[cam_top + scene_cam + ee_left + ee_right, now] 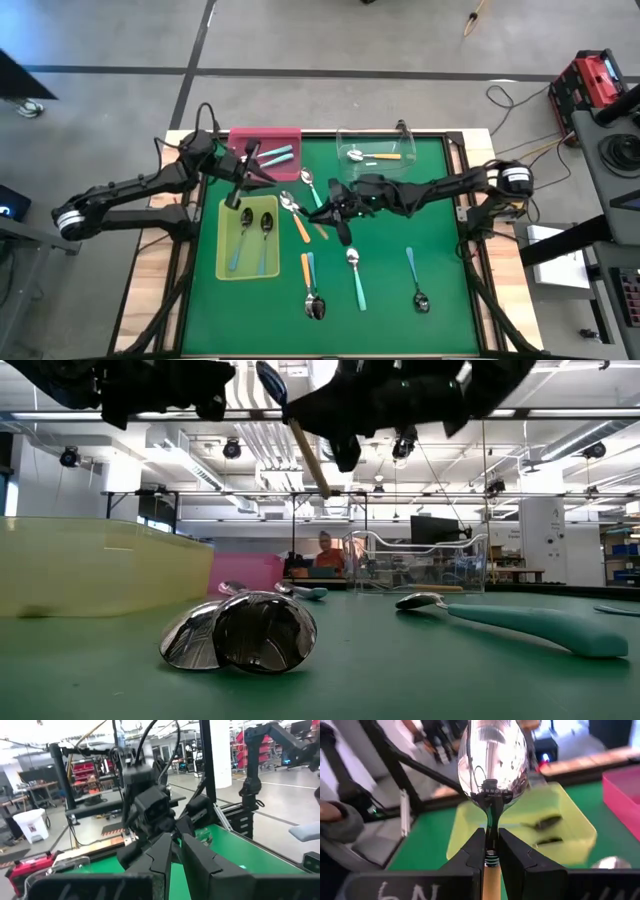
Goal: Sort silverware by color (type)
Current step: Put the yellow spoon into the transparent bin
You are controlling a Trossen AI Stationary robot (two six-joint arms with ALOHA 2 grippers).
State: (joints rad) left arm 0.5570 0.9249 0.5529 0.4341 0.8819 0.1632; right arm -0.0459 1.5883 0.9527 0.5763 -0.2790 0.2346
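My right gripper (pixel 491 837) hovers over the middle of the green mat (pixel 335 208), shut on an orange-handled spoon (pixel 492 760). The spoon's shiny bowl sticks out past the fingertips toward the yellow-green tray (pixel 248 240). My left gripper (pixel 172 865) is shut and holds nothing, raised over the mat's far left near the pink tray (pixel 265 182). Other spoons lie flat on the mat: an orange one (pixel 297 222), a teal one (pixel 356 278), a light blue one (pixel 416 280) and an orange and blue pair (pixel 310 285). My right gripper pinches the spoon's thin neck (pixel 491 851), where the metal meets the orange handle, between its two fingers. The fingers are level, point toward the table's left and lie across the spoon. The spoon is lifted clear and slants, with its bowl (pixel 270 378) up and its handle (pixel 312 460) running down.
The pink tray (pixel 285 135) at the far left holds bluish-handled spoons. The clear tray (pixel 345 135) at the far middle holds an orange spoon. Two spoons lie in the yellow-green tray. The mat's near right part (pixel 450 310) holds a light blue spoon.
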